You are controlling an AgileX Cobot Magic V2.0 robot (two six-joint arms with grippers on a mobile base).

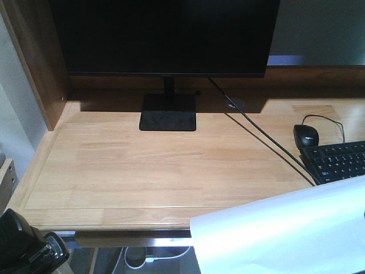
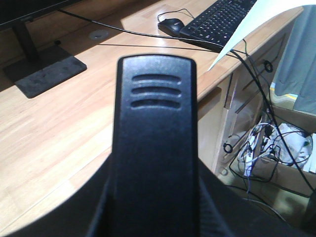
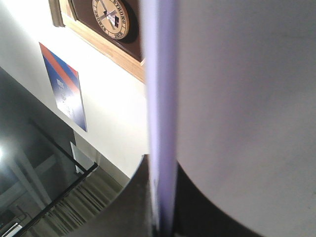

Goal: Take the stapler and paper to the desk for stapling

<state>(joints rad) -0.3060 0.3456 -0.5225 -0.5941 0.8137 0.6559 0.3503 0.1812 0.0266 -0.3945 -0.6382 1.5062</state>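
Left wrist view: the left gripper (image 2: 155,219) clamps the black stapler (image 2: 154,143), with dark fingers (image 2: 98,217) pressed to both its sides, near the desk (image 2: 59,133) front edge. Right wrist view: the right gripper (image 3: 160,222) pinches the white paper (image 3: 247,123), seen edge-on. Front view: stapler at 7 o'clock, paper at 5 o'clock, crossing the desk's front edge. The mouse (image 1: 305,136) logo and wall plaque (image 3: 111,17) lettering are unreadable.

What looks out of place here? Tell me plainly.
The paper is not flat on the desk: it hangs bowed over the front right edge. The stapler is held in the air too. Nothing looks spilled or damaged.
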